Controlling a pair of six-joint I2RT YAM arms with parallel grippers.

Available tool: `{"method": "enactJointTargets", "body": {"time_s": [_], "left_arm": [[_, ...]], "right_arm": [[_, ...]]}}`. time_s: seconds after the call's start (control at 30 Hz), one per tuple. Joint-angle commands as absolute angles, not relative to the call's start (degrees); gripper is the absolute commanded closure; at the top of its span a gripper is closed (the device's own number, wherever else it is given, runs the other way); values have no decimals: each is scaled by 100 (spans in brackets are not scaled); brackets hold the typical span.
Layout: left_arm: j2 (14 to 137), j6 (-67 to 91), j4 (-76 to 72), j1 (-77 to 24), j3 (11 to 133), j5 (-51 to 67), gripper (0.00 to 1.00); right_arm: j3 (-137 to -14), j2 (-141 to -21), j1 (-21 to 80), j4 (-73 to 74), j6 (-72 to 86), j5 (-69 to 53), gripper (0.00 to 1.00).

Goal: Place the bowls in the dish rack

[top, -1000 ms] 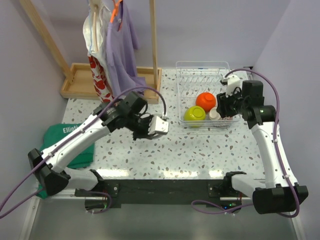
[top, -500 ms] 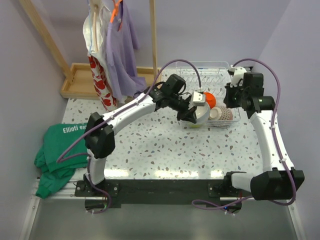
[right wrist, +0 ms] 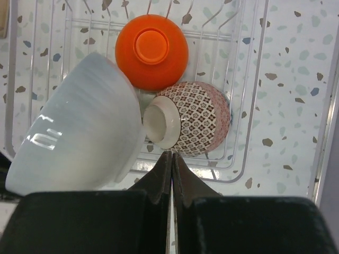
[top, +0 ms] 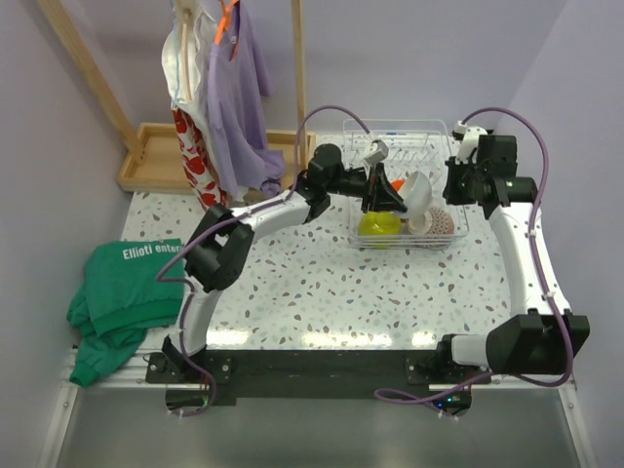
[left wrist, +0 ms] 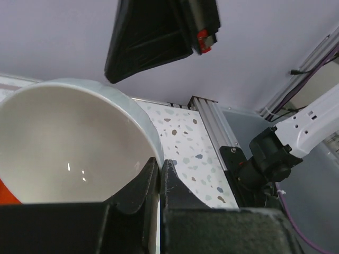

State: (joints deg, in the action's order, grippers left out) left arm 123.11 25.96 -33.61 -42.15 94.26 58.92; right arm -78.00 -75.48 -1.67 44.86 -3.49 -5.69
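Observation:
The dish rack (top: pixel 429 132) stands at the back right of the table and also shows in the right wrist view (right wrist: pixel 239 174). In it lie the lime green bowl (top: pixel 375 226), the orange-red bowl (top: pixel 398 183) (right wrist: pixel 151 50) and the patterned pinkish bowl (top: pixel 439 224) (right wrist: pixel 196 124) on its side. My left gripper (top: pixel 398 198) (left wrist: pixel 160 168) is shut on the rim of the pale bowl (top: pixel 416 195) (left wrist: pixel 69 143) (right wrist: pixel 79 140), holding it tilted over the rack beside the other bowls. My right gripper (top: pixel 456 191) (right wrist: pixel 171 156) is shut and empty, above the rack's right front edge.
A wooden tray base (top: pixel 156 161) with posts holds hanging clothes (top: pixel 229 97) at the back left. A green cloth (top: pixel 127 283) lies at the left front. The left arm stretches across the table's middle towards the rack.
My left arm has swung from the middle of the table to over the rack, carrying the pale bowl. My right gripper has drawn back slightly to the rack's right side.

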Motion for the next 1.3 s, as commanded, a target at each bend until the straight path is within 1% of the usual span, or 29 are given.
{"method": "enactJointTargets", "body": {"time_s": [0.0,0.1,0.27,0.63,0.83,1.13,1.27], "left_arm": [[12752,4963,-6370,-4148,9448,6012,100],[12972,5587,-7003,-4148,9334,5915,100],[13245,6116,-7575,-4148,9255,5827,100],[13526,6811,-8085,-4157,8886,5528,100],[13755,6908,-8095,-4166,8965,5528,100],[13860,6952,-8147,-4149,8824,5555,100],[13852,7093,-8323,-4140,8684,5572,100]], "right_arm": [[-8200,-7708,-185,4737,-694,-826,100],[-8279,-7857,-185,4886,-808,-1141,100],[-8271,-7954,-185,4913,-773,-1055,100],[-7910,-8130,-185,5080,-1151,-835,100],[-7709,-8174,-185,5150,-1187,-852,100],[-7357,-8183,-176,5186,-994,-1467,100],[-7444,-8323,-132,5107,-870,-1635,100]]}}
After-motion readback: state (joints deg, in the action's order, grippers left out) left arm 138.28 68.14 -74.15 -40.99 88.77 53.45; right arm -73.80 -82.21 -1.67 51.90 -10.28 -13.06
